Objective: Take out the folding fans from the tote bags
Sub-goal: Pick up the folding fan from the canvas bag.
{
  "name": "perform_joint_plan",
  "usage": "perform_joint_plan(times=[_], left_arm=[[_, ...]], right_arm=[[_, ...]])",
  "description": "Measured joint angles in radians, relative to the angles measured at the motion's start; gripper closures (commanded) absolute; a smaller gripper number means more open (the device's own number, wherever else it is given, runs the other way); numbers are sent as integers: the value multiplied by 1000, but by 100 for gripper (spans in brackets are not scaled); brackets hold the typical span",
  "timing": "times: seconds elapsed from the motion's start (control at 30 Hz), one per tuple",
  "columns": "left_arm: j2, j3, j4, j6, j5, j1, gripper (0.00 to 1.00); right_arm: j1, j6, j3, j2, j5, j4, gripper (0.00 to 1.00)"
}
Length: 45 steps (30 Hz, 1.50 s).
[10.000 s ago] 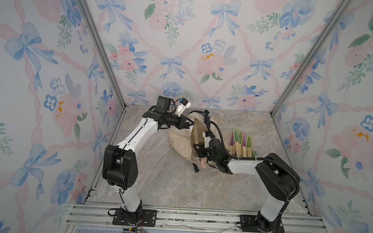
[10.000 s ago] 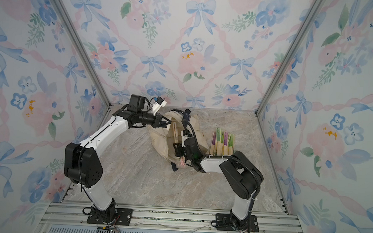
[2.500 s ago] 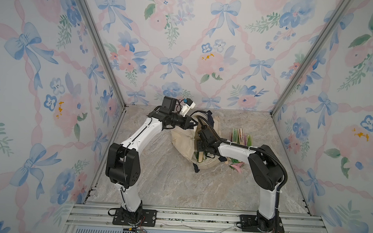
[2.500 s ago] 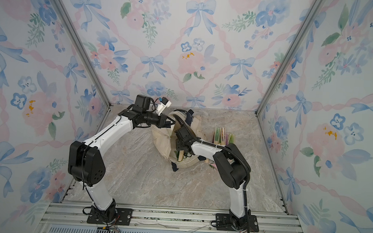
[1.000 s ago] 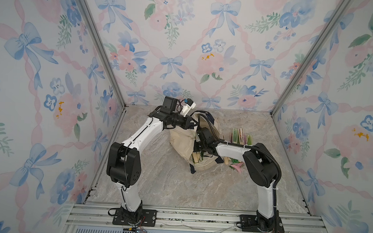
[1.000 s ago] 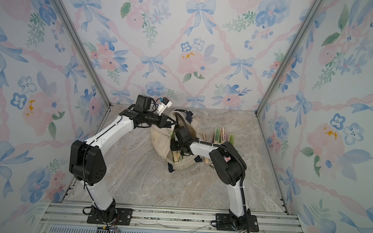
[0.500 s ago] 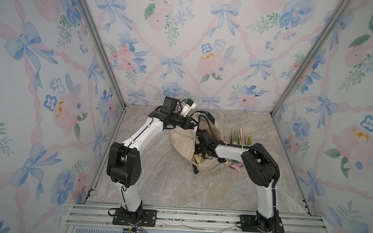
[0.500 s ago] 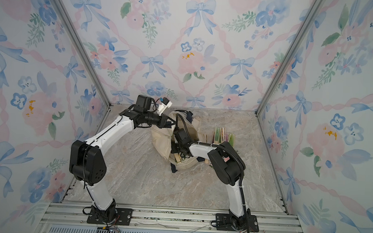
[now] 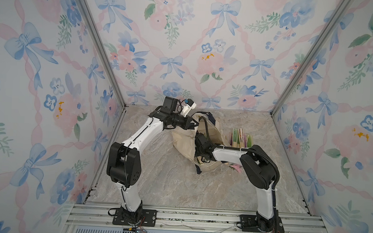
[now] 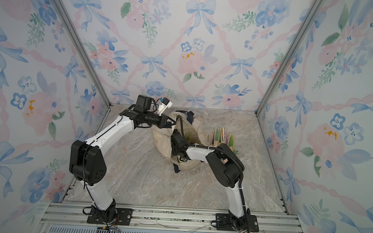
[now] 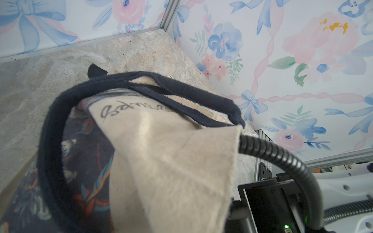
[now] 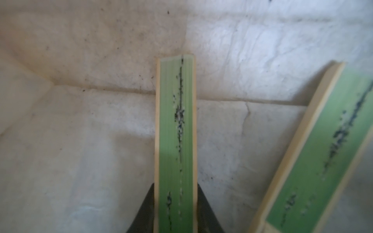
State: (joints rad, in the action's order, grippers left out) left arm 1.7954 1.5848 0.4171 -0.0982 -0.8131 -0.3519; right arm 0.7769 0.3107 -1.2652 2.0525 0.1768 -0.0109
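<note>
Fan (image 12: 175, 131) points straight ahead of right gripper (image 12: 176, 187) inside bag (image 9: 183, 141) — jaws pinching its ribs; left gripper (image 9: 194, 123) clamps bag's far rim — pull likely runs back along that axis.

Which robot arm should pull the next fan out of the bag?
Right. The right gripper sits inside the tote bag, jaws pinching a green fan, so it probably only needs to pull back. The left gripper is shut on the bag's rim, holding it open.
</note>
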Motion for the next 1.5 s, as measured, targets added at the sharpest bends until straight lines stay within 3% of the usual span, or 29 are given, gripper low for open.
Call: perform_joint_plan(times=[0.53,0.83,1.17,1.5], left_arm=[[0,0,-1,0,-29,-8,100],[0,0,-1,0,-33,10,100],[0,0,-3,0,-33,58,100],[2,0,-18,-12,-37,58,100]], right_arm=[[-21,3,426,-228,-185,540,82],[-23,2,541,-311,-215,690,82],[-23,-16,732,-500,-206,726,85],[-21,-109,794,-867,-188,600,85]])
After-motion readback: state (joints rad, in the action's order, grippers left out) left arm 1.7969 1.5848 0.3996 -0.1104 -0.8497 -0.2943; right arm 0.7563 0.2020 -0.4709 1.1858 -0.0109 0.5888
